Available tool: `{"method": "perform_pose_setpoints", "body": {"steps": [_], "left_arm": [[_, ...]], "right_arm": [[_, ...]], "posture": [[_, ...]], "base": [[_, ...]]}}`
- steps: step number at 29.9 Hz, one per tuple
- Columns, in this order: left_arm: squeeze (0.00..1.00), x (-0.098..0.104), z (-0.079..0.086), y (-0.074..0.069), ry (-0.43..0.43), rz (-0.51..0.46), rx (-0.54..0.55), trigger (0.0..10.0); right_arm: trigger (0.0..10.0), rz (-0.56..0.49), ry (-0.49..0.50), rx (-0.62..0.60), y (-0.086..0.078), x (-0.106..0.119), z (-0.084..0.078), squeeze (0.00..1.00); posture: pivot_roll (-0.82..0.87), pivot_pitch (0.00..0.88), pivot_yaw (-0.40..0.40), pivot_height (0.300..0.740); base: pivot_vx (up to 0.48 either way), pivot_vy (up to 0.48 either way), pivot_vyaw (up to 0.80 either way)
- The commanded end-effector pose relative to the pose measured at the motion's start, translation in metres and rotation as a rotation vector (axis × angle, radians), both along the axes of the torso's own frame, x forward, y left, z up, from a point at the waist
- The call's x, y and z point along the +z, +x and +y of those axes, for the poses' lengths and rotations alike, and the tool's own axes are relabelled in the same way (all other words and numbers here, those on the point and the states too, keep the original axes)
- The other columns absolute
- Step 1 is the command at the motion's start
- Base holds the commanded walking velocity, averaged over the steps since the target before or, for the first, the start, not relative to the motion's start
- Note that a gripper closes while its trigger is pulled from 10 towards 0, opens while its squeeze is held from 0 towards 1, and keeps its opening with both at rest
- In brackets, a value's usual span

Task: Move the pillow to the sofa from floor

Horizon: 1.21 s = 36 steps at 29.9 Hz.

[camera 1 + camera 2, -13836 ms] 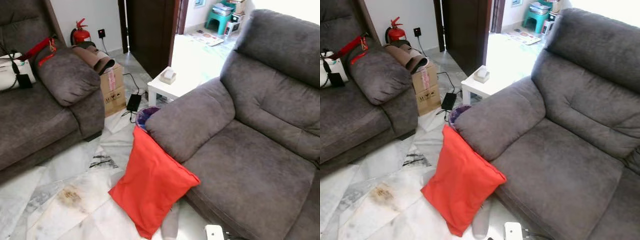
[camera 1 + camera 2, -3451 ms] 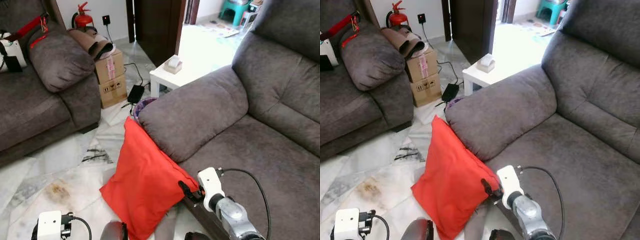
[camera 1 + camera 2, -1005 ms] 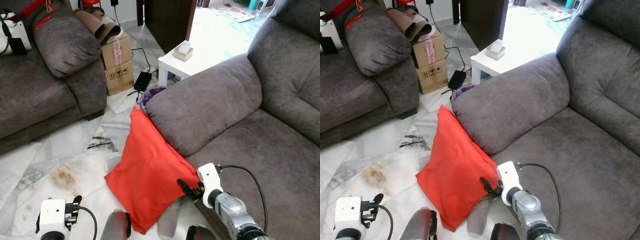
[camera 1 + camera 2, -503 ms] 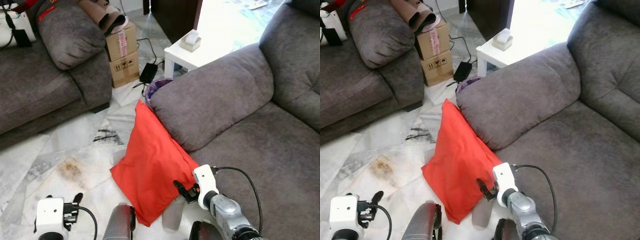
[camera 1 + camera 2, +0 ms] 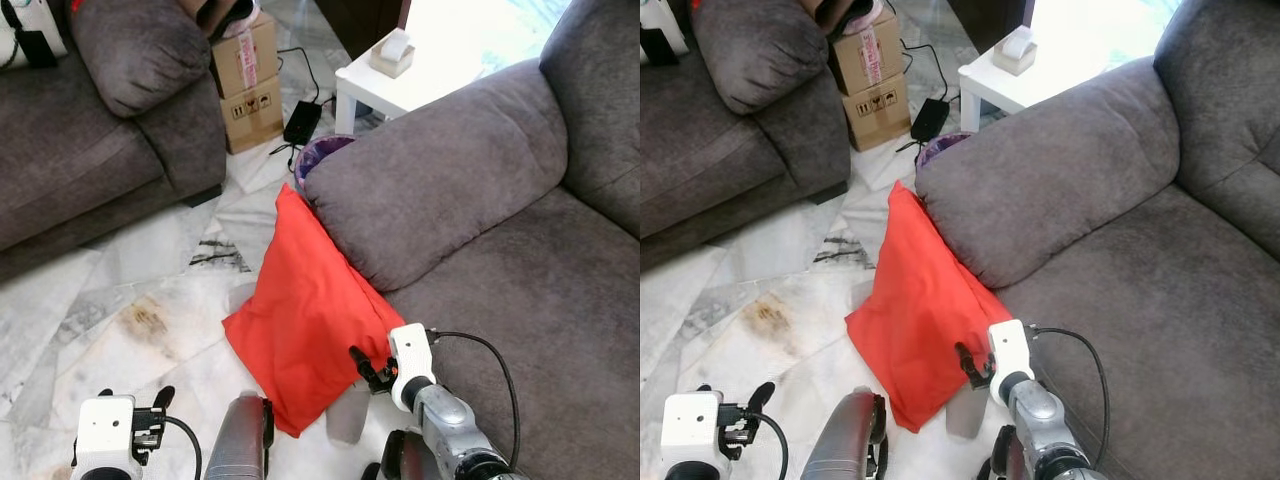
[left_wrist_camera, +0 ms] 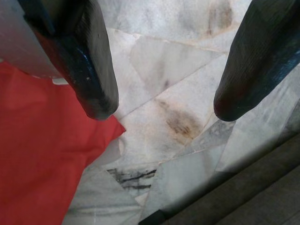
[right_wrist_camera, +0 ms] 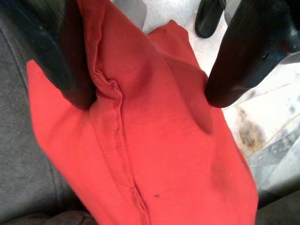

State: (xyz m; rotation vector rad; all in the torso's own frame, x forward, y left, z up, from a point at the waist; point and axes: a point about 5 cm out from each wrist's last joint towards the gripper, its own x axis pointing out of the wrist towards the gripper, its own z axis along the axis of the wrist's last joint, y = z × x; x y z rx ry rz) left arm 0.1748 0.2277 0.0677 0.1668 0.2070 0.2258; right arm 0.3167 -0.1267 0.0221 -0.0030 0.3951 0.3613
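We see the red pillow point(image 5: 305, 325) propped on the marble floor point(image 5: 120, 300) against the sofa point(image 5: 500, 270), our right gripper point(image 7: 145, 89) spread over its seam, our left gripper point(image 6: 161, 105) open above stained tile.

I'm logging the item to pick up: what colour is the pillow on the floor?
The pillow is plain red-orange, clearest in the left eye view.

Pillow point(image 5: 305, 320) on floor point(image 5: 130, 300); sofa point(image 5: 480, 220) to right
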Motion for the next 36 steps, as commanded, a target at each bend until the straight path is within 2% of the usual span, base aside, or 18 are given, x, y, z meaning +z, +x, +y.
{"method": "perform_pose_setpoints", "body": {"steps": [1, 15, 28, 36], "left_arm": [[0.0, -0.005, 0.0, -0.008, 0.005, 0.043, 0.013, 10.0], [0.0, -0.003, -0.003, -0.005, 0.012, 0.044, 0.008, 10.0], [0.0, -0.002, -0.006, 0.006, 0.004, 0.025, 0.007, 10.0], [0.0, -0.005, -0.008, 0.014, -0.013, 0.013, 0.013, 10.0]], "right_arm": [[0.0, 0.033, 0.048, -0.015, -0.005, -0.006, 0.004, 0.0], [0.0, 0.026, 0.069, -0.03, -0.004, -0.005, 0.005, 0.0], [0.0, 0.017, 0.097, -0.035, 0.0, 0.0, 0.007, 0.0], [0.0, 0.022, 0.157, -0.024, 0.001, 0.002, 0.014, 0.0]], "posture": [[0.36, 0.395, 0.002, 0.632], [0.35, 0.396, -0.005, 0.632], [0.34, 0.37, -0.017, 0.632], [0.33, 0.348, -0.032, 0.632]], "base": [[0.0, 0.0, 0.0], [0.0, 0.0, 0.0], [0.0, 0.0, 0.0], [0.0, 0.0, 0.0]]}}
